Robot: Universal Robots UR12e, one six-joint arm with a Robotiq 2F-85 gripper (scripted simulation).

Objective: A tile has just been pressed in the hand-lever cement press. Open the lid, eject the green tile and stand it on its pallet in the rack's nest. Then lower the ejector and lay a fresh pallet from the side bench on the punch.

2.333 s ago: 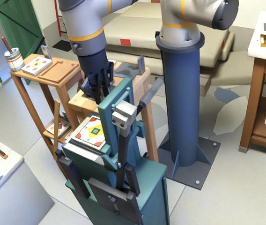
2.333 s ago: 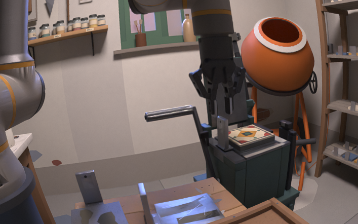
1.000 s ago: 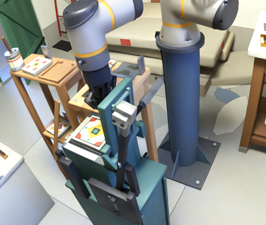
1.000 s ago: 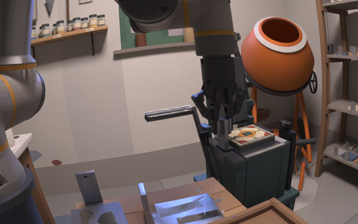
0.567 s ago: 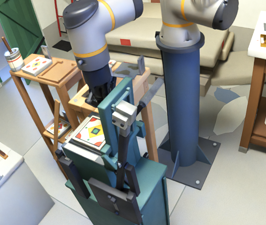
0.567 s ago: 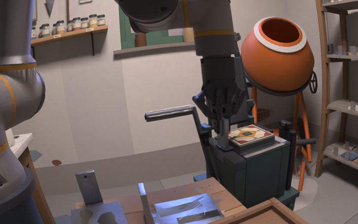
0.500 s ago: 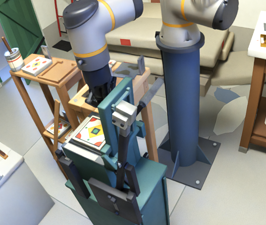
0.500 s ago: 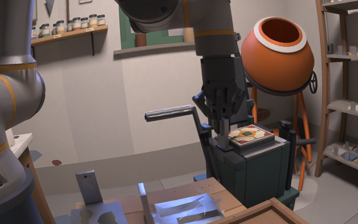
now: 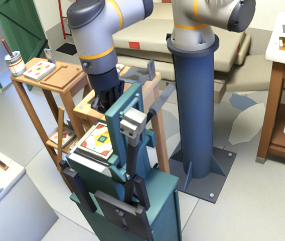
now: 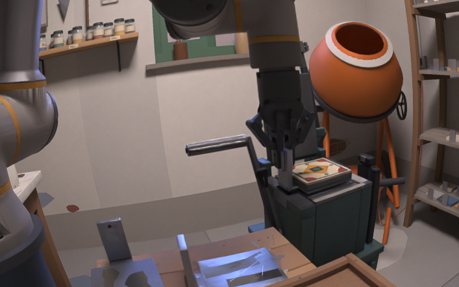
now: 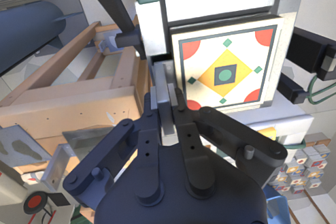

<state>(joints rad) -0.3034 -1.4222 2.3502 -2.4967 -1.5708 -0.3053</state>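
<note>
The pallet under the tile is mostly hidden; only its grey upright tab [image 11: 164, 101] [image 10: 285, 167] stands clear at the tile's edge, and my gripper [image 11: 166, 99] [image 10: 283, 151] is closed on that tab from above. The patterned tile [image 11: 224, 69] [image 10: 319, 170] [image 9: 97, 140] lies flat, raised on top of the teal press [image 9: 127, 181]. The press lid [image 9: 126, 114] stands swung open and upright. The lever handle [image 10: 216, 142] juts out sideways beside my wrist. In the side camera my fingers are hidden behind the lid frame.
The wooden side bench [image 9: 59, 75] stands just behind the press, carrying two pallets with tabs. The arm's blue pedestal [image 9: 196, 114] rises on the right. An orange mixer drum [image 10: 356, 71] sits beyond the press, shelving further right.
</note>
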